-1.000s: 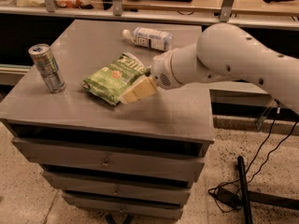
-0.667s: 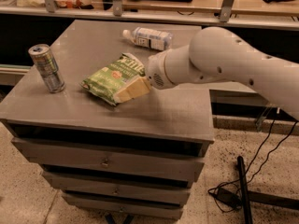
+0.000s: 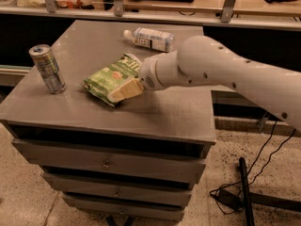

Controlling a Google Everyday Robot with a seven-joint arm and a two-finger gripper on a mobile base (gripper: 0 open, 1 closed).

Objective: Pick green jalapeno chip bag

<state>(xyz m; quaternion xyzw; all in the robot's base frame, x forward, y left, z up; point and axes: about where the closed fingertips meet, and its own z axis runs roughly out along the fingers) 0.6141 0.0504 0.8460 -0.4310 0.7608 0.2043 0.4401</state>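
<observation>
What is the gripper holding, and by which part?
Nothing yet. The gripper rests against the near corner of the crinkly light-green chip bag, which lies on the grey metal cabinet.

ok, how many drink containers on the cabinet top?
2: silver can stands upright near the left edge; clear bottle lies on its side at the back; gripper is at the green jalapeno chip bag between them.

A grey drawer cabinet (image 3: 155, 114) stands on speckled floor (image 3: 23, 192), black cables (image 3: 224, 196) trailing at right.
</observation>
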